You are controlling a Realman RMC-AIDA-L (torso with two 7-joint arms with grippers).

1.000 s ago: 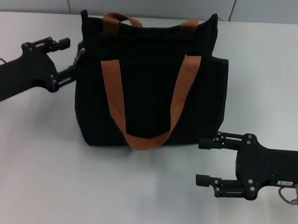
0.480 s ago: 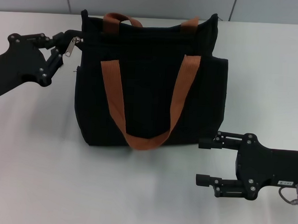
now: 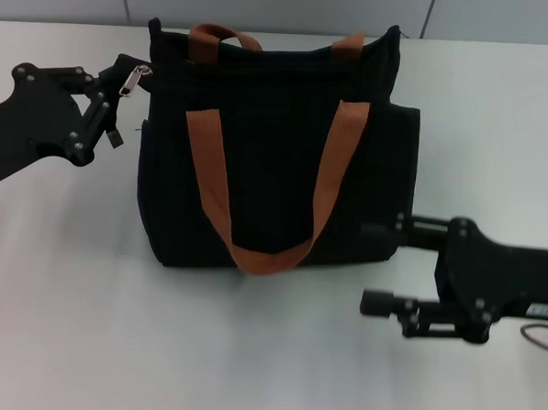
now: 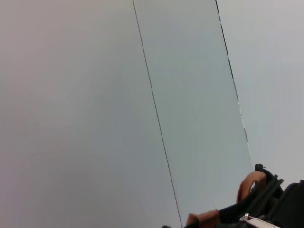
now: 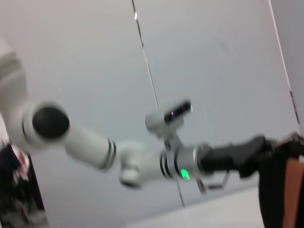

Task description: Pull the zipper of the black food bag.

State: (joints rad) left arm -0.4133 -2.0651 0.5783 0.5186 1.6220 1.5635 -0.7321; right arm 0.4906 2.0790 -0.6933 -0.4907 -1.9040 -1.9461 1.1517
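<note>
The black food bag (image 3: 276,159) stands upright mid-table with two rust-brown handles (image 3: 207,174). The silver zipper (image 3: 132,81) is at the bag's top left corner, its pull tab angled out toward my left gripper (image 3: 124,82). That gripper is closed on the black fabric beside the corner. A small black fabric tab with a grey tip (image 3: 115,140) hangs just below. My right gripper (image 3: 381,268) is open at the bag's lower right. Its upper finger (image 3: 387,231) is in front of the bag's side. In the left wrist view the bag's corner (image 4: 285,204) and a silver zipper part (image 4: 256,219) show.
The bag stands on a white table (image 3: 84,324), with a grey panelled wall (image 3: 266,3) behind it. The right wrist view shows my white left arm (image 5: 142,161) reaching to the bag (image 5: 275,190) at the frame's edge.
My left gripper rose from the bag's left side to its top corner and closed on the black fabric there. My right gripper shifted toward the bag, and its upper finger is now in front of the bag's side.
</note>
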